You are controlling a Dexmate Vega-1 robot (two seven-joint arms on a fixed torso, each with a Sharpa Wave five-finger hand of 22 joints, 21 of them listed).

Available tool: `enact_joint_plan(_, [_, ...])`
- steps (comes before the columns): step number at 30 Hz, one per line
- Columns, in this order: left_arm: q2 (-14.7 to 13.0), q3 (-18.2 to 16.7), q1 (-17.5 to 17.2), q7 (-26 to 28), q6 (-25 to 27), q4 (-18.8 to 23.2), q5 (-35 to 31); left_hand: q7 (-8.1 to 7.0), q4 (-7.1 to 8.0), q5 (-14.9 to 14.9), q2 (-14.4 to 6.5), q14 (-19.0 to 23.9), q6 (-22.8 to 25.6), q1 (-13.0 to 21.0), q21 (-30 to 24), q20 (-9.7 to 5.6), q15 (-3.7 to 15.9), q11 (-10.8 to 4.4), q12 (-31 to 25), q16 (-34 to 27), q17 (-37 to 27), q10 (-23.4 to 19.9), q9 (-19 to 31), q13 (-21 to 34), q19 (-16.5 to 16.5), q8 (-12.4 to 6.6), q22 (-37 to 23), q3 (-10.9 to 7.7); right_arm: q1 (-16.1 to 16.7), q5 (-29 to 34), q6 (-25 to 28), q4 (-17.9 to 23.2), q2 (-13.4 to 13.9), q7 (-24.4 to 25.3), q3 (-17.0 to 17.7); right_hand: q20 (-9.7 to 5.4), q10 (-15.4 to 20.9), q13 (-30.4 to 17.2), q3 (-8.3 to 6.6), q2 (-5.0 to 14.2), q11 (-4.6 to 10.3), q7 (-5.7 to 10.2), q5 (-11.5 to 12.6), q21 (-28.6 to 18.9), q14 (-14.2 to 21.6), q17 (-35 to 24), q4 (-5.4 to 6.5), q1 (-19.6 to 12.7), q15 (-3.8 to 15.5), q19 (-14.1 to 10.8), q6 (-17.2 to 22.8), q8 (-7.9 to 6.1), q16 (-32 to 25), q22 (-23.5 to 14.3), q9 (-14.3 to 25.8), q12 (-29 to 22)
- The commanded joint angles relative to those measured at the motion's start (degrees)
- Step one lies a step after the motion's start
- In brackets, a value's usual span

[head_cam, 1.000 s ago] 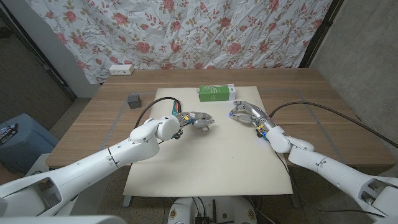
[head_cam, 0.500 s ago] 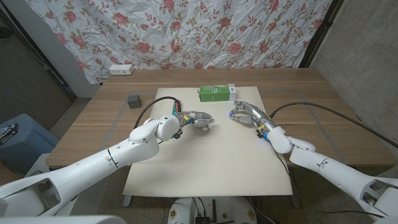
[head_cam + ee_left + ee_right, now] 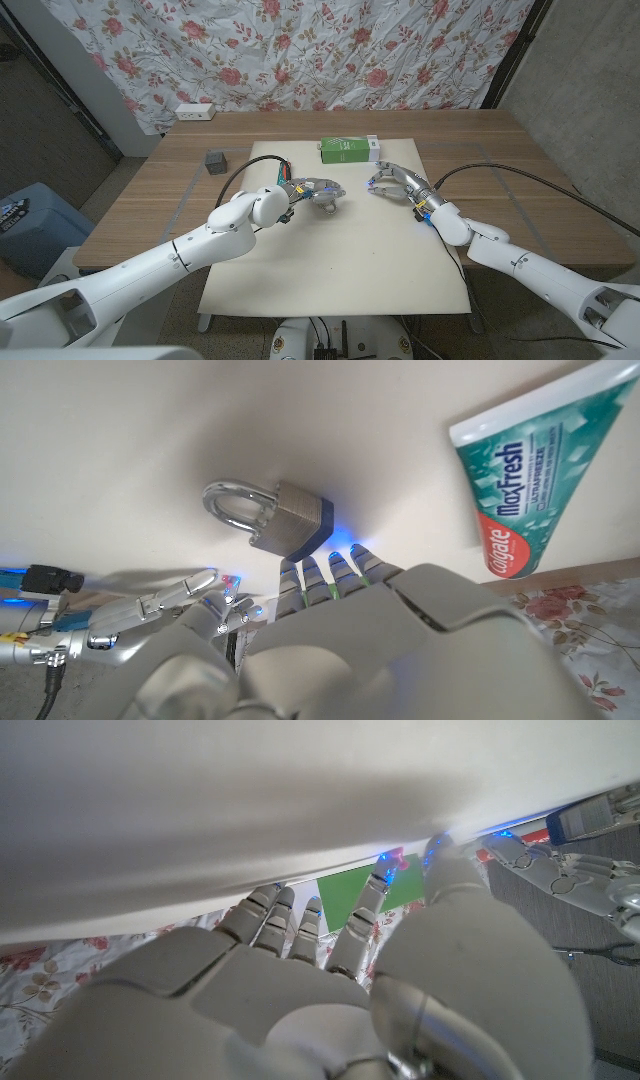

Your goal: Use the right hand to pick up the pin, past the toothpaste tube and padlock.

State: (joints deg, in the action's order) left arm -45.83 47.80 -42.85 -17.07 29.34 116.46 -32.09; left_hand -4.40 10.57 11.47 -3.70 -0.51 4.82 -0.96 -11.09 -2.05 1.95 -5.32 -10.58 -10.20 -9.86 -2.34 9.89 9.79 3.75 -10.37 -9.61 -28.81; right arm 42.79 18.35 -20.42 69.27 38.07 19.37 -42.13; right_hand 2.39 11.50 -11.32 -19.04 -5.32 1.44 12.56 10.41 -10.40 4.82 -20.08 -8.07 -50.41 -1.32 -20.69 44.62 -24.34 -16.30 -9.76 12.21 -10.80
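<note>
A small pink pin point(image 3: 400, 854) sat at the right hand point(image 3: 398, 184)'s fingertips, between thumb and a finger; I could not tell if it was gripped. The toothpaste box point(image 3: 348, 149) lay at 11 o'clock and the padlock point(image 3: 270, 520) at 9, just beside the open, spread left hand point(image 3: 314, 189). The bare mat point(image 3: 340, 270) stretched toward 6, with its edge close at 3.

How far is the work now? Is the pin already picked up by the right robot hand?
Done: the right robot hand is at the cream mat, near the silver metal padlock and green toothpaste tube. In hand: a small pink thing, perhaps the pin, shows at its fingertips; a grip is unclear. Left: lifting it.
</note>
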Motion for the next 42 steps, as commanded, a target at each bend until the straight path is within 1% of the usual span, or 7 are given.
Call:
enact_joint_plan(1, [-0.39,-0.50,-0.40,0.28,-0.09,0.49,-0.12,-0.50,-0.16,0.30,-6.63,-0.06,0.19,0.66,0.05,-6.28,3.18,-0.45,-0.31,-0.10,-0.04,-0.13,0.12,0.14,-0.06,-0.06,-0.14,-0.45,-0.43,0.02,-1.24,-0.44,0.13,-0.94,0.21,0.25,-0.81,-0.30,0.39,-0.46,-0.10,0.00,0.71,-0.43,-0.78,-0.18,0.17,1.26,-0.15,0.71,-2.71,1.36,0.32,-0.29,-0.09,-0.10])
enact_joint_plan(6, [-0.50,-0.68,-0.46,0.20,-0.13,0.44,0.02,-0.56,-0.17,0.31,-6.62,-0.07,0.19,0.67,0.06,-6.32,3.18,-0.41,-0.31,-0.09,-0.04,-0.15,0.12,0.14,-0.08,-0.05,-0.14,-0.52,-0.46,-0.01,-1.65,-0.61,0.11,-0.98,0.30,0.42,-1.40,-0.31,0.49,-0.49,-0.30,0.02,0.88,-0.42,-0.98,-0.20,0.23,1.68,-0.31,1.02,-3.84,1.97,0.46,-0.29,-0.17,-0.03])
enact_joint_plan(18, [-1.08,-1.77,-1.28,1.33,-0.18,1.21,0.44,-0.60,-0.18,0.30,-6.59,-0.06,0.21,0.67,0.06,-6.29,3.18,-0.41,-0.28,-0.09,-0.04,-0.10,0.12,0.14,-0.14,-0.05,-0.13,-0.65,-0.40,0.10,-2.30,-0.27,0.72,-1.25,0.73,0.72,-2.95,-0.33,1.13,-1.01,-0.85,-0.08,1.33,-0.29,-2.09,-0.23,0.48,3.54,-0.98,2.57,-8.14,4.27,1.15,-0.28,-0.44,-0.03])
enact_joint_plan(20, [-1.17,-2.16,-1.68,1.80,0.13,1.57,0.60,-0.59,-0.18,0.30,-6.58,-0.06,0.26,0.67,0.03,-6.24,3.20,-0.39,-0.28,-0.09,-0.04,-0.11,0.12,0.14,-0.24,-0.07,-0.13,-0.67,-0.21,0.09,-2.33,0.09,0.90,-1.00,0.98,0.86,-3.35,-0.34,1.36,-1.05,-0.96,-0.28,1.46,-0.39,-2.12,-0.26,0.67,4.39,-1.05,2.75,-10.79,5.64,1.24,-0.28,-0.60,-0.11])
enact_joint_plan(23, [-1.32,-2.84,-2.38,2.68,0.50,2.08,0.98,-0.65,-0.18,0.30,-6.57,-0.05,0.25,0.67,-0.01,-6.24,3.26,-0.51,-0.26,-0.09,-0.04,-0.07,0.12,0.14,-0.37,-0.06,-0.13,-0.73,0.23,0.08,-2.32,1.10,1.41,-0.67,1.49,0.79,-3.67,-0.35,1.51,-0.90,-0.93,-0.14,1.56,-0.51,-2.14,-0.30,0.86,5.18,-1.18,2.78,-12.83,6.77,1.32,-0.28,-0.72,-0.17])
enact_joint_plan(33, [-1.70,-5.86,-4.84,6.72,0.12,3.19,4.93,-0.61,-0.22,0.30,-6.53,-0.06,0.29,0.69,-0.12,-6.25,3.32,-0.46,-0.30,-0.07,-0.03,-0.18,0.12,0.14,-0.82,-0.07,-0.12,-0.88,1.60,-1.05,-1.60,4.87,3.07,-2.21,3.22,0.95,-4.41,-0.34,1.90,-0.50,-1.22,-0.15,1.60,-0.52,-2.65,-0.35,1.37,7.18,-1.39,3.40,-17.31,9.39,1.66,-0.27,-1.06,-0.20])
enact_joint_plan(42, [-2.47,-8.65,-6.77,9.99,-1.65,3.92,9.21,-0.58,-0.30,0.29,-6.47,-0.01,0.40,0.74,-0.17,-6.15,3.42,-0.40,-0.32,-0.08,-0.02,-0.26,0.12,0.14,-1.16,-0.09,-0.11,-1.06,2.98,-3.44,-0.95,7.09,3.47,-3.71,4.85,0.97,-4.39,-0.34,2.06,0.21,-1.37,-0.87,1.47,-0.64,-2.60,-0.41,1.95,8.50,-1.65,3.32,-18.19,10.13,1.67,-0.27,-1.15,-0.37])
